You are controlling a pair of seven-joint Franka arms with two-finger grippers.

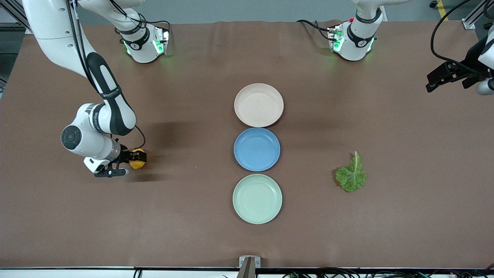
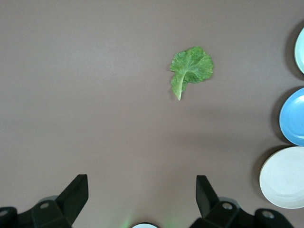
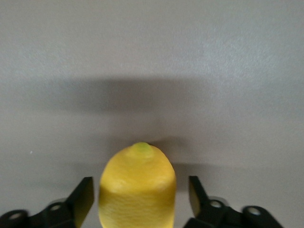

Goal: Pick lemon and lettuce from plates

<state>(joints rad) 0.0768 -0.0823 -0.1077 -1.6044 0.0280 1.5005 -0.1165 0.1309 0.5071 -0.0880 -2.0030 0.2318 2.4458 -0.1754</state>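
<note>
The lemon lies on the brown table toward the right arm's end, off any plate. My right gripper is low around it, and in the right wrist view the fingers stand open on either side of the lemon with a gap showing. The lettuce lies flat on the table toward the left arm's end, also in the left wrist view. My left gripper is open and empty, high at the left arm's end of the table. The beige-pink plate and the mint plate are empty.
A blue plate sits between the two other plates in a line down the table's middle. In the left wrist view the mint, blue and beige-pink plates show at the edge. The arm bases stand along the table's edge farthest from the front camera.
</note>
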